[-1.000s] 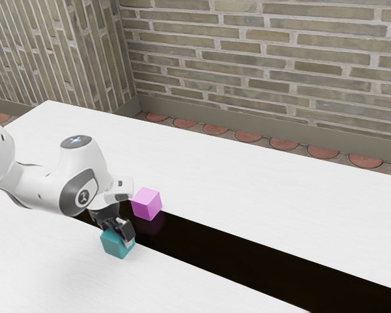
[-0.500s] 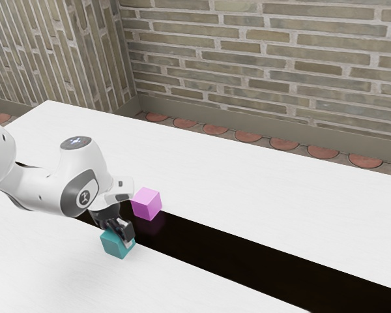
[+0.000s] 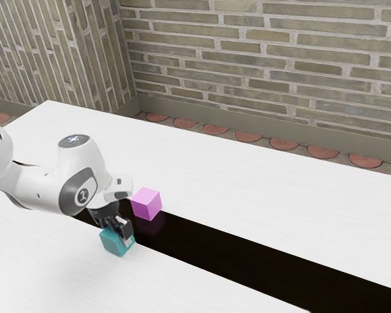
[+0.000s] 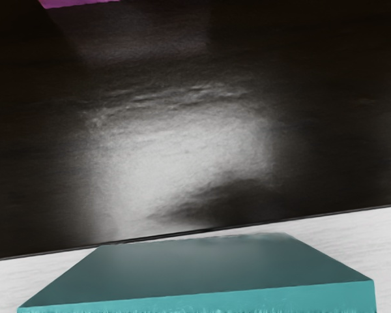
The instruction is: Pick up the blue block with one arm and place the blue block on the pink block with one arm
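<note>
The blue block point(image 3: 115, 242) is low at the near edge of a dark strip point(image 3: 247, 261) that runs across the white worktop point(image 3: 260, 176), in the exterior view's left part. Its colour is closer to teal. It is on or just above the white surface; I cannot tell whether its underside touches. The end effector point(image 3: 120, 229) comes down onto the block from above, its black fingers narrow and closed against the block's upper part from two sides, so it holds the block. In the wrist view the blue block point(image 4: 195, 274) lies just under the hand as a broad flat teal face.

The pink block point(image 3: 146, 203) stands on the worktop just beyond the blue one, on the far side of the dark strip and a little toward the exterior view's right. The two blocks are near each other but apart, and the pink block's top is bare. A faint pink reflection shows on the dark strip below it. In the wrist view a sliver of the pink block point(image 4: 78, 2) shows beyond the dark strip point(image 4: 182, 130), which has a pale sheen at its middle.

The white arm point(image 3: 45, 186) reaches in from the exterior view's left, bent low over the worktop. Behind the worktop stands a brick wall point(image 3: 267, 59).
</note>
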`<state>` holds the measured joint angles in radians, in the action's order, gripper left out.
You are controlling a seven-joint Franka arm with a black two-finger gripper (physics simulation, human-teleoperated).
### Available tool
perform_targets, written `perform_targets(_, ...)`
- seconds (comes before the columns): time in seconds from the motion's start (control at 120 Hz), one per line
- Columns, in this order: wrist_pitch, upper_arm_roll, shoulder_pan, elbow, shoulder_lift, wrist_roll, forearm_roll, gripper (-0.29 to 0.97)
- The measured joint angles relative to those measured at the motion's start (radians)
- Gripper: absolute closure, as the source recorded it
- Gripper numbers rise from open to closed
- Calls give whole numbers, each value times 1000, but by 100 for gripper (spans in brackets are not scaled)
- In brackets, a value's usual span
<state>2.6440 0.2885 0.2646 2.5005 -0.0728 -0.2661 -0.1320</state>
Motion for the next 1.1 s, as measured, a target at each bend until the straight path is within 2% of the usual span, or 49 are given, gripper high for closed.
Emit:
perform_targets(0.233, -25, 9, 3, 0, 55, 12, 8, 35)
perform_targets(0.35, -74, 2, -7, -9, 84, 16, 10, 35)
perform_targets(0.483, -163, 18, 2, -84, 80, 21, 11, 34)
perform_targets(0.667, -297, 55, 14, -248, 13, 26, 14, 35)
perform_targets(0.825, -396, 72, -15, -430, -109, 27, 13, 35)
perform_targets(1.1, -501, 66, -4, -522, -151, 16, 3, 34)
